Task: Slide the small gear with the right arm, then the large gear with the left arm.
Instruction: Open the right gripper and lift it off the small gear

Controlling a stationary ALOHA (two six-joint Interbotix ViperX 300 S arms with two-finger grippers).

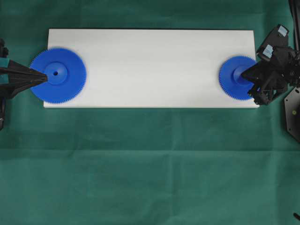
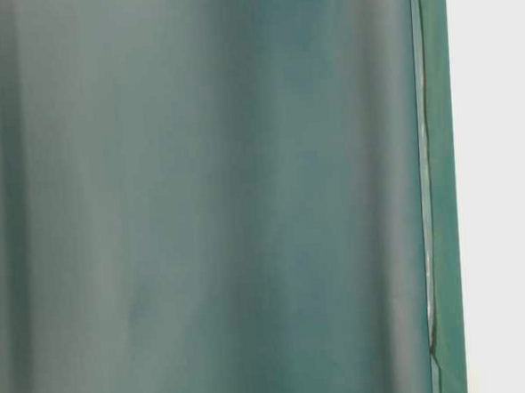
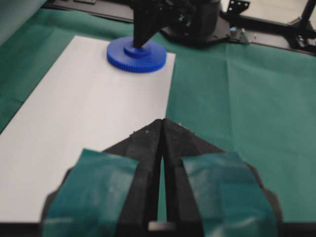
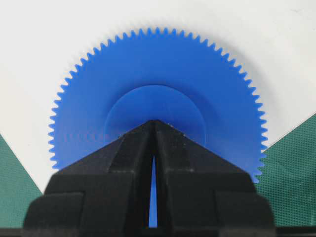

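Observation:
The large gear (image 1: 58, 75) lies flat on the left end of the white board (image 1: 150, 65). My left gripper (image 1: 45, 76), with teal tape patches, is shut, and its pointed tip reaches over the gear's left side up to the raised hub. In the left wrist view the left gripper (image 3: 162, 121) has its fingers pressed together with nothing between them. The small gear (image 1: 236, 78) lies on the board's right end. My right gripper (image 1: 243, 75) is shut, its tip over that gear's hub. The right wrist view has the right gripper (image 4: 154, 122) pointing onto the small gear (image 4: 155, 74).
Green cloth (image 1: 150, 164) covers the table around the board. The board's long middle stretch (image 3: 89, 108) runs between the two gears. The small gear (image 3: 137, 54) sits at its far end under the right arm (image 3: 148, 19). Black arm bases stand at both sides.

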